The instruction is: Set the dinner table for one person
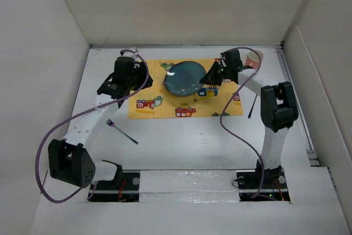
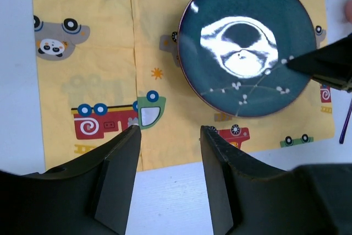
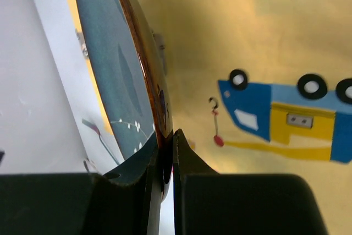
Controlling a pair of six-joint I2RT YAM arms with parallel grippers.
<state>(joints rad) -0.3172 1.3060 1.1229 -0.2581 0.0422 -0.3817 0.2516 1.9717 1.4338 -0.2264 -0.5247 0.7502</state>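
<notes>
The white dinner table [image 1: 192, 147] carries a yellow cartoon-car mat [image 1: 165, 105]. A dark teal plate [image 1: 184, 78] with white blossom marks is over the mat's back middle. My right gripper [image 1: 213, 76] is shut on the plate's right rim. The right wrist view shows the rim [image 3: 157, 108] edge-on, pinched in my right gripper [image 3: 166, 149]. My left gripper [image 1: 136, 78] is open and empty over the mat's left edge. In the left wrist view my left gripper [image 2: 170, 136] is at the mat's [image 2: 99, 81] near edge, and the plate [image 2: 247, 45] lies ahead to the right.
A fork [image 1: 122, 131] with a dark handle lies on the table left of the mat's front. A pink cup [image 1: 254, 58] stands at the back right. A thin dark utensil [image 1: 252, 106] lies right of the mat. White panel walls surround the table.
</notes>
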